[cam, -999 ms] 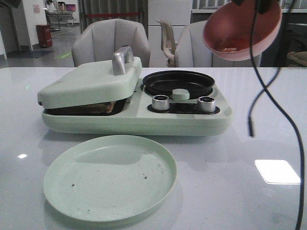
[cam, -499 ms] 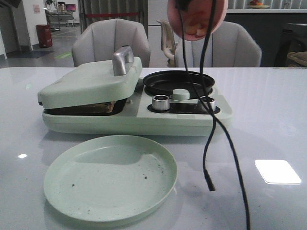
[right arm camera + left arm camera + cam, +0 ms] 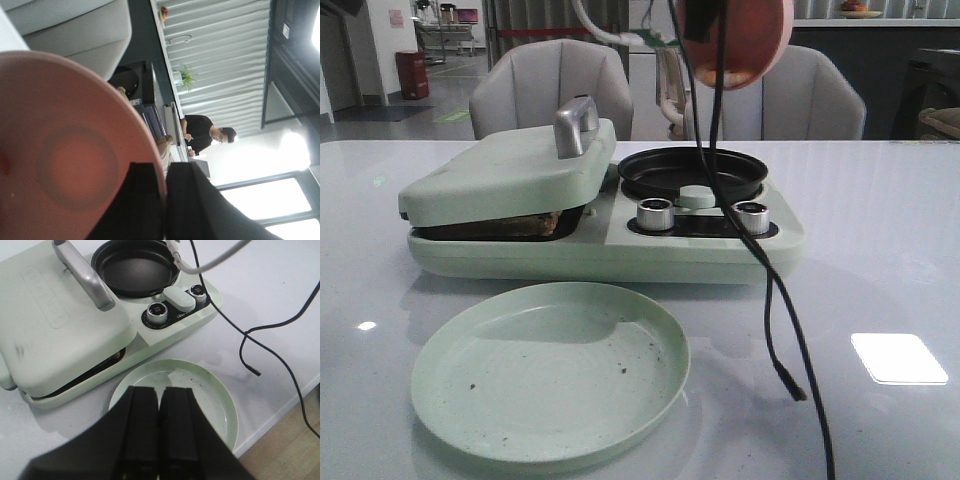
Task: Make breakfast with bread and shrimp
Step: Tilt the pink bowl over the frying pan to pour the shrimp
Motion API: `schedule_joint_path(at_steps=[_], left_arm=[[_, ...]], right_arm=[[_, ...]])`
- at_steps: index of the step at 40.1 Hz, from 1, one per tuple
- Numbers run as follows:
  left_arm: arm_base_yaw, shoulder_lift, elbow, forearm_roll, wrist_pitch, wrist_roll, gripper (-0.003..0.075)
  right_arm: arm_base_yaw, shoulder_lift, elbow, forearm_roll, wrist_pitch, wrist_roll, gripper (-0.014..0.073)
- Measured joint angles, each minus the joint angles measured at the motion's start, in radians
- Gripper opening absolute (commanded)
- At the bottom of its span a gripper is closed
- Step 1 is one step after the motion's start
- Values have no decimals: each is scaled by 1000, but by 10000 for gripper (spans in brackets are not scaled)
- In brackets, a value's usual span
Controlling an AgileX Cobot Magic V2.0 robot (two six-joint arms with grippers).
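At the bottom middle of the right wrist view, my right gripper [image 3: 165, 200] is clamped on the rim of the pink bowl [image 3: 65, 150], one finger inside and one outside, which is how a thin wall like that is best pinched. High in the front view's upper middle, the bowl [image 3: 745, 40] hangs tilted above the black pan [image 3: 692, 172] of the green cooker [image 3: 600, 245], its mouth tipped over; I judge that tilt is meant to spill the shrimp [image 3: 720, 72] into the pan, and a pale orange bit shows at the bowl's low lip. My left gripper [image 3: 159, 430] sits at the bottom of its own view, fingers pressed together on nothing, hovering over the plate [image 3: 210, 395], probably parked clear of the pour. Bread [image 3: 525, 224] peeks from under the cooker's nearly shut lid [image 3: 510, 170] at left centre, toasting, I suppose. A loose black cable [image 3: 770, 300] dangles in front of the knobs [image 3: 655, 213].
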Motion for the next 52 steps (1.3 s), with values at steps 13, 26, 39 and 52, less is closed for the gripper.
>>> schedule_joint_path(at_steps=[13,26,39,52], left_arm=[[0,0,0,0,0,0,100],[0,0,0,0,0,0,100],[0,0,0,0,0,0,100],[0,0,0,0,0,0,100]], right_arm=[[0,0,-88,-6,22,-59,44],[12,-2,-92,-6,22,-128,44],[12,-1,-92,-6,20,-133,44],[22,113,-92,21,47,-133,44]])
